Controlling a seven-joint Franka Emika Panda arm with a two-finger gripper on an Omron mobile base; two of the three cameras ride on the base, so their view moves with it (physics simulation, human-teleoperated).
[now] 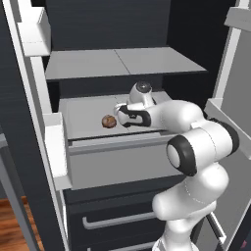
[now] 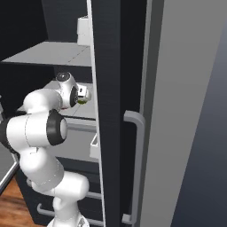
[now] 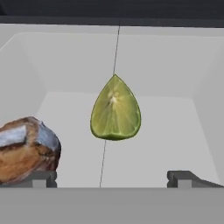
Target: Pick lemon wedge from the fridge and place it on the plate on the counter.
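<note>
1. A brown lumpy item [image 3: 27,149] sits at the left of the fridge [image 1: 29,147] drawer [image 1: 117,159], near one fingertip.
2. The lemon wedge [image 3: 115,109] lies on the drawer floor, centred ahead of the gripper [image 3: 112,178], untouched.
3. The jaws stand wide apart, holding nothing, the wedge between their lines.

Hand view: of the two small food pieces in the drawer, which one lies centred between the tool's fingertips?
The lemon wedge, yellow-green and pointed at one end. The brown lumpy item sits off to the side, by one fingertip.
</note>
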